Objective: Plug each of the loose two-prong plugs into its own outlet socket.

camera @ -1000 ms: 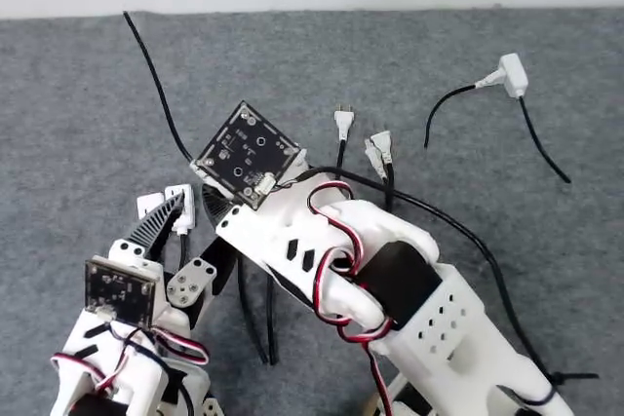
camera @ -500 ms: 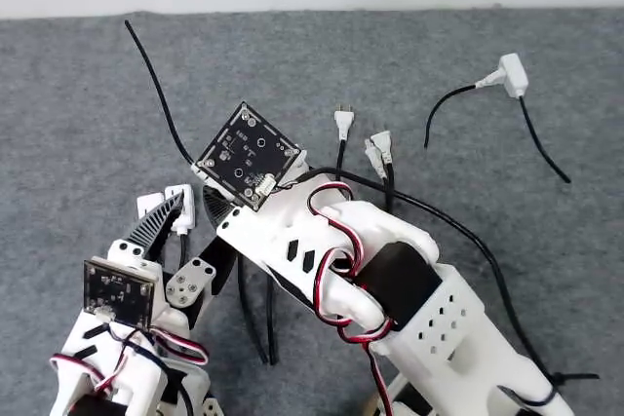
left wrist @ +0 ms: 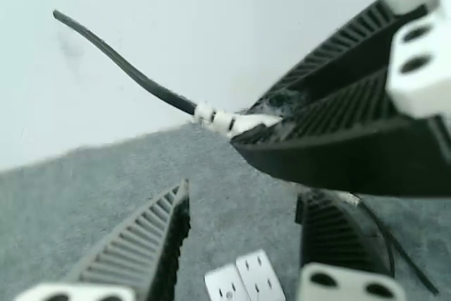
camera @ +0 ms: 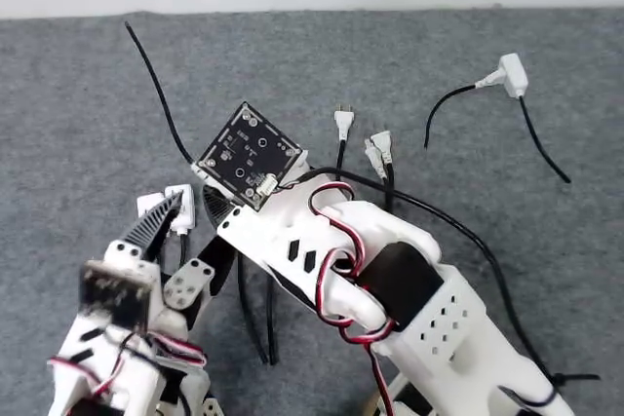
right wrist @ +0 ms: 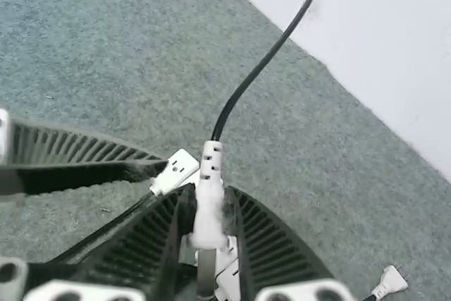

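As left wrist [camera: 119, 291] just shifted | left fingers [left wrist: 151, 244] open well above sockets [left wrist: 246, 283] | right fingers [right wrist: 151, 237] pinch plug [right wrist: 209, 209] | insertion pending

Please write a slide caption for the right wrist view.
Right pincer holds a white plug near an outlet socket on grey carpet.

Two outlet sockets [camera: 148, 205] [camera: 180, 197] — two arms [camera: 117, 328] [camera: 409, 289]

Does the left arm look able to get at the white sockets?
Probably yes: the open left gripper is well above the sockets, nothing between; the right gripper, holding a plug, sits alongside.
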You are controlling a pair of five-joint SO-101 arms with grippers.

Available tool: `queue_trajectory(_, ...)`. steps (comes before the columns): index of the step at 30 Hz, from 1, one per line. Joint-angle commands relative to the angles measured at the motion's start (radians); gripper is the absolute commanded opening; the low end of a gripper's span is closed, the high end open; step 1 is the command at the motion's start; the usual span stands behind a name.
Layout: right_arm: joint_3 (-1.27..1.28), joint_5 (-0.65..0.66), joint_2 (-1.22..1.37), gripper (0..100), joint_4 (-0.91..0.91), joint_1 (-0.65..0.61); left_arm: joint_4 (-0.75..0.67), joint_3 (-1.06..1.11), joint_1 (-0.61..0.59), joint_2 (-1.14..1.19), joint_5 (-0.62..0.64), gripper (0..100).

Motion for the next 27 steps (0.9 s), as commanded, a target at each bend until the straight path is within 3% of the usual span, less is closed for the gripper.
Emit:
queue_trajectory(1,-0.012,0.017,-0.010,0.8,-0.018,0.002,0.015,-0.113,0.012,-0.021,-0.002,25)
queue_trajectory(8,-0.046,0.018,-0.079,0.8,-0.016,-0.039,0.000,-0.099,0.080,-0.021,0.041,24)
queue_trajectory(12,-0.049,0.018,-0.085,0.8,-0.018,-0.035,-0.060,-0.068,0.078,-0.021,0.043,24)
queue_trajectory(27,-0.028,0.052,-0.093,0.8,0.038,-0.013,-0.071,0.122,0.072,-0.021,0.003,24)
